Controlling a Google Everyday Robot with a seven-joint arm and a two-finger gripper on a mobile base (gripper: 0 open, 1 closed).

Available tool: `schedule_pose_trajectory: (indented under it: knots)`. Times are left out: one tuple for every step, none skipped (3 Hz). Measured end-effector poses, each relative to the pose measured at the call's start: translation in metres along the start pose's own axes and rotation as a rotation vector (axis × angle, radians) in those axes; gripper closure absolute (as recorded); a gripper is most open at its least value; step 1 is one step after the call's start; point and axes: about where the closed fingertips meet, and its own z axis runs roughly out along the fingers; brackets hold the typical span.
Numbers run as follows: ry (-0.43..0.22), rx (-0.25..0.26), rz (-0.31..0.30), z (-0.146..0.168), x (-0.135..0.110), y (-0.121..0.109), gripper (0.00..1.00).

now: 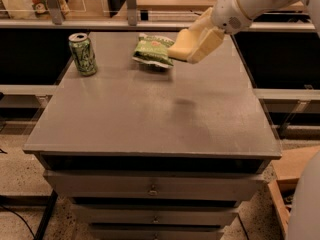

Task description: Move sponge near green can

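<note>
The cream-fingered claw [196, 43] is clamped on the pale yellow soft sponge [179, 48] and holds it in the air above the far part of the flat grey bench [150, 119]. The sponge hangs just right of the crinkled green snack bag [151, 50]. The upright green drink can [83, 54] stands well apart at the far left corner.

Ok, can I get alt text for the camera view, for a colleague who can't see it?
The robot's hand holds the pale yellow sponge in the air over the far side of a grey table, beside a green snack bag. The green can stands upright near the far left corner.
</note>
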Motion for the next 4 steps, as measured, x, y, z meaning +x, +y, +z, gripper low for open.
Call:
schedule_pose_trajectory:
  knots:
    - [0.022, -0.066, -0.104, 0.020, -0.048, 0.011, 0.82]
    - [0.053, -0.144, -0.151, 0.058, -0.075, 0.020, 0.82]
    - [0.060, -0.205, -0.180, 0.099, -0.093, 0.029, 0.81]
    - [0.024, -0.226, -0.182, 0.132, -0.105, 0.033, 0.82]
